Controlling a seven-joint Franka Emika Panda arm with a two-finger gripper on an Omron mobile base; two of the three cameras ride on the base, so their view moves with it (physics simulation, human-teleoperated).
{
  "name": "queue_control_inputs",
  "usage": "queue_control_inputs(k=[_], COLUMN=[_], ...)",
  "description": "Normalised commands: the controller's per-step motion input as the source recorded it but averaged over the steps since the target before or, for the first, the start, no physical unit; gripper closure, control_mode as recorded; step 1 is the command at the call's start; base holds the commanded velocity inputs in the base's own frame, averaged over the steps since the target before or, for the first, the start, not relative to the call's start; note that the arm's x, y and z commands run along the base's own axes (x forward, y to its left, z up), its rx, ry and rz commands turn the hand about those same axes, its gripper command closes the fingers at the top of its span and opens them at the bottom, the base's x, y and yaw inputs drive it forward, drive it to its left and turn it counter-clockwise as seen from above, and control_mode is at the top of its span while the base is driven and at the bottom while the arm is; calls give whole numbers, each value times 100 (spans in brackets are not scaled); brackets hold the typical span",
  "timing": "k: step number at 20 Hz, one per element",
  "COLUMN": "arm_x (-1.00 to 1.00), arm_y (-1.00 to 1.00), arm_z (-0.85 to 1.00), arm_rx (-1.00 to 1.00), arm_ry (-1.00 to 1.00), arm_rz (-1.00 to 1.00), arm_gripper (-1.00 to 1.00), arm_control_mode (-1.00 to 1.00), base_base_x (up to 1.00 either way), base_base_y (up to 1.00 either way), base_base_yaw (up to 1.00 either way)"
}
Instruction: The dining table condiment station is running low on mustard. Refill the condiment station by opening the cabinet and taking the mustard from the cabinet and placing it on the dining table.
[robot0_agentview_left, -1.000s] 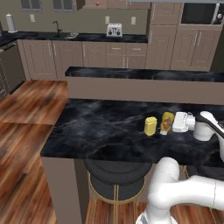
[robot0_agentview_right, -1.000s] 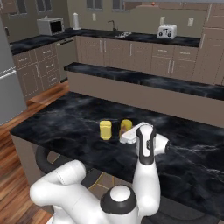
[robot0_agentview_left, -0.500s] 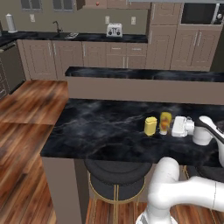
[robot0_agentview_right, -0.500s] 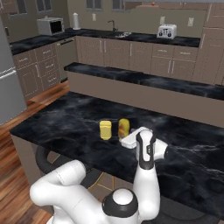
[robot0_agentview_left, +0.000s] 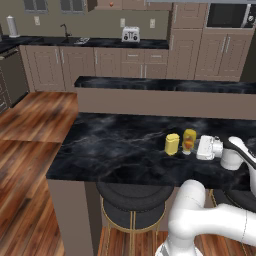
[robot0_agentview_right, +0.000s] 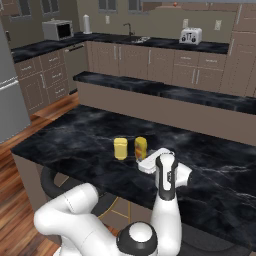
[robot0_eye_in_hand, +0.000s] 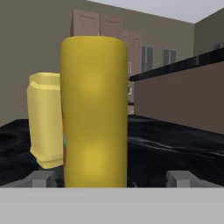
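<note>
So the mustard is standing upside down on the dining worktop, long axis straight up and down, cap down on the black marble. It's sitting around the middle of the worktop's depth, just beside a smaller plain yellow container; the two look very close, and I can't tell if they're actually touching. Its orange-red label is showing at the front in the left base view, and a thin strip of it is peeking out on the bottle's left edge in the hand view, so the label isn't pointing at the gripper.

The gripper is hanging right next to the bottle, pointing sideways at it, low over the worktop. In the hand view the mustard is sitting off-centre between the two fingertips, nearer the left one, with a visible gap on each side, so the gripper is spread wide and not pinching anything. The bottle is standing on its own.

My read: the placing bit is basically done, and whatever comes next needs a straight pull back along the gripper's own line, away from the bottle. Any sideways drift and a fingertip is clipping the bottle and tipping it into that little container next door.
</note>
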Motion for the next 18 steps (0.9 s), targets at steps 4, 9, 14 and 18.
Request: queue_control_inputs(k=[4, 9, 14, 18], arm_x=[-2, -29, -66, -96], arm_y=[-2, -8, -19, -2], arm_z=[0, 9, 40, 61], arm_rx=[0, 0, 0, -2], arm_ry=[0, 0, -1, -8], arm_rz=[0, 0, 0, 0], arm_gripper=[-100, -100, -100, -100], arm_control_mode=[-100, -100, -100, -100], base_base_x=[0, 0, 0, 0], base_base_y=[0, 0, 0, 0], base_base_yaw=[0, 0, 0, 0])
